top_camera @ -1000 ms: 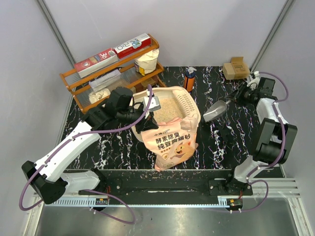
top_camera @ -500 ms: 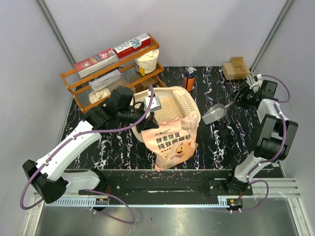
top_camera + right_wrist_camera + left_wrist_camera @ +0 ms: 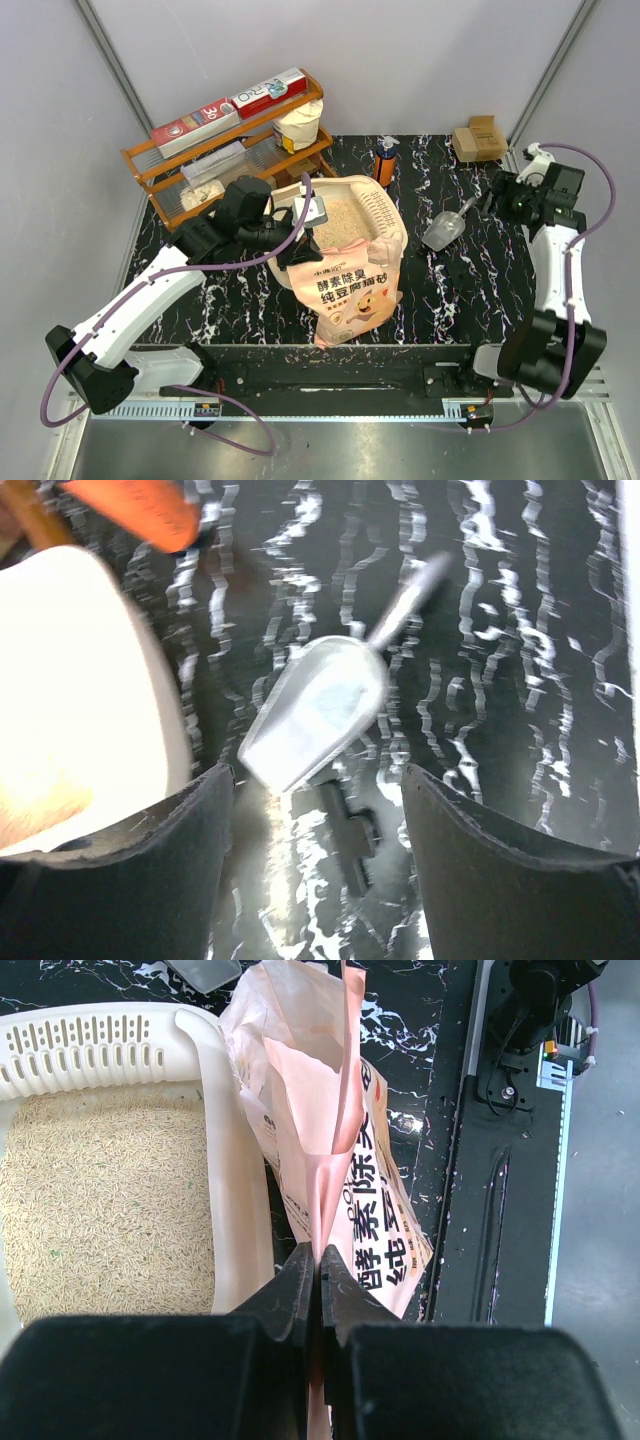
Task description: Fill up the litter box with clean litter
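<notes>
The cream litter box [image 3: 388,207] stands mid-table with tan litter [image 3: 338,222] in it. It also shows in the left wrist view [image 3: 238,1210], with its litter [image 3: 100,1200], and blurred in the right wrist view [image 3: 90,680]. The peach-orange litter bag [image 3: 350,292] stands upright against the box's near side. My left gripper [image 3: 302,226] is shut on the bag's [image 3: 345,1130] top edge [image 3: 320,1260]. My right gripper [image 3: 500,196] is open and empty [image 3: 315,770], just right of a grey scoop [image 3: 443,230] lying on the table [image 3: 315,715].
An orange wooden rack [image 3: 230,140] with boxes and sacks stands at the back left. An orange bottle [image 3: 385,160] is behind the litter box. A cardboard box [image 3: 478,138] sits at the back right. A small black piece [image 3: 455,268] lies near the scoop.
My right gripper has let go of the scoop and drawn back to the right. The scoop now lies on the table. My left gripper and the bag have not moved.
</notes>
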### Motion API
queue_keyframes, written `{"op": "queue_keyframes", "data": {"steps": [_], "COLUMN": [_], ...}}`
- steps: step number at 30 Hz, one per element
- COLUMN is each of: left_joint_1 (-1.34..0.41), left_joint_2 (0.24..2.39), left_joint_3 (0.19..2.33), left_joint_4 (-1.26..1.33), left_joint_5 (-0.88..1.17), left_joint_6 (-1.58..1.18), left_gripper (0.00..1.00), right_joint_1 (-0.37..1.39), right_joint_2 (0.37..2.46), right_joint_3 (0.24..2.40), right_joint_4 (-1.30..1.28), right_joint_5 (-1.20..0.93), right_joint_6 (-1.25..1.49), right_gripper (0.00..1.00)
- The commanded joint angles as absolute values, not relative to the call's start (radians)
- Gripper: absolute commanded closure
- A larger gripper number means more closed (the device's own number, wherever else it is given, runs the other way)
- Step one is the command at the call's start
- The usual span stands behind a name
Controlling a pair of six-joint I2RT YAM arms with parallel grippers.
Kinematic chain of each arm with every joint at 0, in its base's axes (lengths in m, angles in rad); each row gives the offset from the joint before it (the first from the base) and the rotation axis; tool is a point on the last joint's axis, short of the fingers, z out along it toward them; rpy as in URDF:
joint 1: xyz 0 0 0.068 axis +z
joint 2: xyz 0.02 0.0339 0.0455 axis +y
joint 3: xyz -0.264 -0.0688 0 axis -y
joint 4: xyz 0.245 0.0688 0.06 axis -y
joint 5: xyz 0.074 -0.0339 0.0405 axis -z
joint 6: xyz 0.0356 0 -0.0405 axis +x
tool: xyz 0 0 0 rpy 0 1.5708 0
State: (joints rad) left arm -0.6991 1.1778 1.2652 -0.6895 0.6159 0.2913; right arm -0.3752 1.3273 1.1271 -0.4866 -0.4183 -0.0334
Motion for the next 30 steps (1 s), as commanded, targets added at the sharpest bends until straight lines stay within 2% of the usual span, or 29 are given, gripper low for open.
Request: {"op": "queue_keyframes", "data": {"steps": [1,4,9,13,17,20,21,23,24,25,28,30], "left_joint_1": [-0.693,-0.693,-0.693,-0.695,-0.696,-0.696,-0.696,-0.696,-0.696,-0.696,-0.698,-0.698], "left_joint_2": [1.138,1.150,1.172,1.183,1.190,1.195,1.195,1.198,1.200,1.200,1.206,1.206], "left_joint_3": [1.278,1.288,1.313,1.328,1.336,1.339,1.341,1.344,1.347,1.350,1.356,1.364], "left_joint_4": [-0.584,-0.571,-0.558,-0.552,-0.545,-0.540,-0.540,-0.538,-0.538,-0.538,-0.540,-0.540], "left_joint_5": [0.643,0.657,0.676,0.684,0.684,0.683,0.683,0.683,0.681,0.683,0.683,0.684], "left_joint_6": [0.298,0.287,0.267,0.258,0.255,0.252,0.252,0.249,0.250,0.249,0.249,0.245], "left_gripper": [1.00,1.00,1.00,1.00,1.00,1.00,1.00,1.00,1.00,1.00,1.00,1.00], "right_joint_1": [-0.209,-0.077,0.032,0.118,0.176,0.216,0.231,0.241,0.245,0.255,0.279,0.287], "right_joint_2": [1.235,1.207,1.250,1.275,1.301,1.308,1.305,1.305,1.304,1.299,1.281,1.284], "right_joint_3": [1.209,1.216,1.220,1.230,1.246,1.241,1.236,1.226,1.223,1.218,1.218,1.209], "right_joint_4": [-0.716,-0.799,-0.802,-0.788,-0.817,-0.839,-0.841,-0.854,-0.859,-0.858,-0.848,-0.836], "right_joint_5": [-0.604,-0.656,-0.750,-0.730,-0.727,-0.692,-0.663,-0.653,-0.660,-0.675,-0.751,-0.858], "right_joint_6": [-0.120,-0.089,0.061,0.066,0.069,0.087,0.094,0.110,0.117,0.123,0.144,0.144], "right_gripper": [0.27,0.26,0.25,0.26,0.35,0.37,0.41,0.56,0.75,0.81,0.95,0.95]}}
